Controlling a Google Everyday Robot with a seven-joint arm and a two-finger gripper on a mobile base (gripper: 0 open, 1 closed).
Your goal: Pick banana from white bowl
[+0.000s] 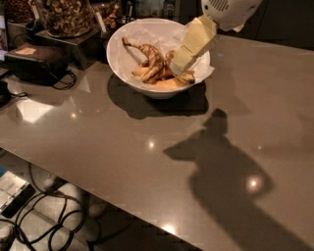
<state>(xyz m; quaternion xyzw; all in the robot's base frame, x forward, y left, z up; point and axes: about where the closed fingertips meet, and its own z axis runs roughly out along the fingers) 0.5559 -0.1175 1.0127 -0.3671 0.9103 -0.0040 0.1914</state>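
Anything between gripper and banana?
Nothing shows in the camera view: the gripper is over the white bowl, its tip overlapping the banana in the image; contact unclear.

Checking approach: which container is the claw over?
The white bowl: the claw is over its right side, contact with the banana unclear. The nut jar stands apart, back left.

The tool is over the white bowl at its right side, contact with the banana unclear; its arm slants in from the upper right and blocks that side. Close on the bowl's left stand a jar of nuts on a dark box, with a black pouch farther left. The table in front and to the right is bare, so the near rim and the room above the bowl's left half lie open
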